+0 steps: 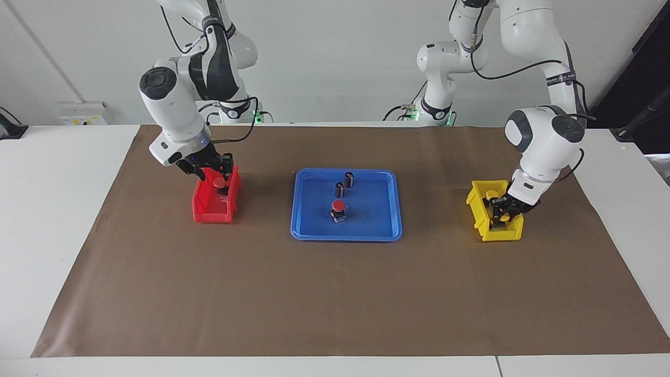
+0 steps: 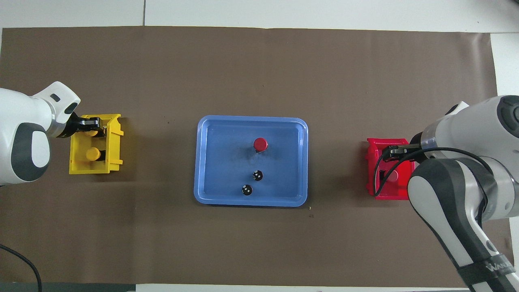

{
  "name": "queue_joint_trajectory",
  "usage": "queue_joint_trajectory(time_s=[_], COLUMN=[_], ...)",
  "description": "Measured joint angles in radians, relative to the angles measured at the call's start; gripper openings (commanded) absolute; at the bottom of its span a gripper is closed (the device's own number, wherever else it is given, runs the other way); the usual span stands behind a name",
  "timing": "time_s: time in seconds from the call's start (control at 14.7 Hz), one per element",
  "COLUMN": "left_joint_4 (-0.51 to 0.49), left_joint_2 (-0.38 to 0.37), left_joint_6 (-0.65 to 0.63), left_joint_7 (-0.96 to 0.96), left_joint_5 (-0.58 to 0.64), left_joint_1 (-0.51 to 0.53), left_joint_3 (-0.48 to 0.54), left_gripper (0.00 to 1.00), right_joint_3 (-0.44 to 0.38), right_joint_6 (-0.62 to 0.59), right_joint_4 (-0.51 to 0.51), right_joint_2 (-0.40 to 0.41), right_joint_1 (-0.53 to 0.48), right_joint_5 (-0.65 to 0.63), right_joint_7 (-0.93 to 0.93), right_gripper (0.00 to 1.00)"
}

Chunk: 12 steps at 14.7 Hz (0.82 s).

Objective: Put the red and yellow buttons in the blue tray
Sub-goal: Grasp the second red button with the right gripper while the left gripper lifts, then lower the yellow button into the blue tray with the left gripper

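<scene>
My left gripper (image 2: 94,125) covers 1 yellow button; I can't tell whether the right gripper (image 1: 219,175) touches the red one.

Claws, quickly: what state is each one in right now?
Left claw: closed, down in the yellow bin; what it holds cannot be told.
Right claw: above the red bin; part open.

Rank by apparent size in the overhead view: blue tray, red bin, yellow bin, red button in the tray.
1. blue tray, clearly largest.
2. yellow bin and red bin: look alike; the right arm covers part of the red one, so unranked.
3. red button, smallest.
</scene>
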Motion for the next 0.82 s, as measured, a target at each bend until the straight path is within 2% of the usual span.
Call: queue_joint_trajectory(time_s=[0.14, 0.27, 0.41, 0.54, 0.82], left_joint_4=[0.09, 0.231, 0.336, 0.364, 0.302], left_joint_2=[-0.001, -0.003, -0.006, -0.004, 0.038], left_joint_6=[-0.151, -0.357, -0.461, -0.442, -0.226], left_joint_7=[0.0, -0.013, -0.091, -0.247, -0.573], left_joint_5=[0.0, 0.0, -0.011, -0.053, -0.06], left_joint_1=[0.0, -0.002, -0.025, -0.132, -0.429], left_joint_3=[0.0, -0.002, -0.012, -0.02, -0.033], left_gripper=[0.01, 0.01, 0.01, 0.01, 0.01], right_joint_3=[0.0, 0.003, 0.003, 0.002, 0.003], right_joint_6=[0.025, 0.027, 0.058, 0.108, 0.145], right_joint_4=[-0.047, -0.064, -0.085, -0.116, -0.139], right_joint_2=[-0.019, -0.03, -0.032, -0.032, -0.032], right_joint_1=[-0.006, -0.006, -0.008, -0.013, -0.013], right_joint_5=[0.0, 0.0, 0.0, 0.0, 0.0], right_joint_7=[-0.006, -0.006, -0.006, -0.007, -0.007], right_gripper=[0.66, 0.66, 0.65, 0.65, 0.65])
